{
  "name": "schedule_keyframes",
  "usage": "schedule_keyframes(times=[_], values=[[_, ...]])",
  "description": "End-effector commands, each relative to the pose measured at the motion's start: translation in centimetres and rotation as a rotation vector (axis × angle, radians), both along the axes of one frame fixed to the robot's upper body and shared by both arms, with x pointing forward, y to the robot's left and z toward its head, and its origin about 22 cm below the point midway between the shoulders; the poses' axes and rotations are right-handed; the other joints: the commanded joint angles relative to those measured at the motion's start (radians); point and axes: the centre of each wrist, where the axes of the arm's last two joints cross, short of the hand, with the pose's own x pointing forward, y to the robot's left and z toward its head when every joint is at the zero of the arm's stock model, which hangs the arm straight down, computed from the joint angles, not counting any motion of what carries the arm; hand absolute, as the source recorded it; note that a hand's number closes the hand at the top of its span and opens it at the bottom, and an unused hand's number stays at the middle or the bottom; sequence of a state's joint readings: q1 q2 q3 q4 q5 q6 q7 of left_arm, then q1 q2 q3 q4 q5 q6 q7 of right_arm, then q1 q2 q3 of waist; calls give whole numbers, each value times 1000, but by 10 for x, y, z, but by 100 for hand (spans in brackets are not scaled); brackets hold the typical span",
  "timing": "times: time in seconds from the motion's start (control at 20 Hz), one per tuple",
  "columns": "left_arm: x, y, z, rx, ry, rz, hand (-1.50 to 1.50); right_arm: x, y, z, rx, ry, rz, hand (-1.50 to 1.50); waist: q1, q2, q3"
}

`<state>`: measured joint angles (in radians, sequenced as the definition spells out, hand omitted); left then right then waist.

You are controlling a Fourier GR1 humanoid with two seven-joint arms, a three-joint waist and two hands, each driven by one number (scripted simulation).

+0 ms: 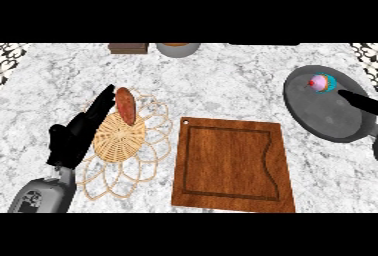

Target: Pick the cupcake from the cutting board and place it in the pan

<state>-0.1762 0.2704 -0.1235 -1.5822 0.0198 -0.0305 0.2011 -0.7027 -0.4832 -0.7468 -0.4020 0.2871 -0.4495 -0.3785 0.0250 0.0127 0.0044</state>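
Note:
The cupcake (322,83), with pink frosting and a teal wrapper, lies on its side inside the grey pan (325,117) at the far right of the counter. Of my right hand (360,102) only a straight black finger shows at the right edge. It lies over the pan's rim, its tip just right of the cupcake and apart from it. The wooden cutting board (232,165) lies in the middle with only bare wood showing. My left hand (74,136) rests open at the left, fingers straight, holding nothing.
A woven mat (122,150) lies beside my left hand, with a reddish-brown sweet potato (125,106) on it. A grey bowl (177,49) and a brown box (128,48) stand at the counter's far edge.

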Motion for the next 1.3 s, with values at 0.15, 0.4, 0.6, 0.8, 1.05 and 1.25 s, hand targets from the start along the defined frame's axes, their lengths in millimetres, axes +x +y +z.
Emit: schedule_keyframes(times=[0.15, 0.4, 0.6, 0.8, 1.05, 1.25], values=[[0, 8, -6, -2, 19, 5, 0, -44, -26, -31, 3, -114, 113, -150, -19, -9, -3], [-8, 20, -11, 10, 29, 25, 0, -65, -17, -51, -53, -179, 141, -150, -25, -13, -4], [-20, 5, 8, -4, 16, 17, 0, -89, 2, -64, -6, -203, 155, -150, -32, -18, -5], [-17, 5, 5, 1, 15, 23, 0, -126, 13, -75, -2, -195, 172, -150, -33, -17, -5], [-19, 7, -4, -3, 14, 26, 0, -140, 38, -62, -16, -210, 180, -150, -29, -14, -5], [-12, 15, 4, -9, 12, 15, 0, -171, 35, -88, -37, -190, 149, -150, -28, -13, -4]])
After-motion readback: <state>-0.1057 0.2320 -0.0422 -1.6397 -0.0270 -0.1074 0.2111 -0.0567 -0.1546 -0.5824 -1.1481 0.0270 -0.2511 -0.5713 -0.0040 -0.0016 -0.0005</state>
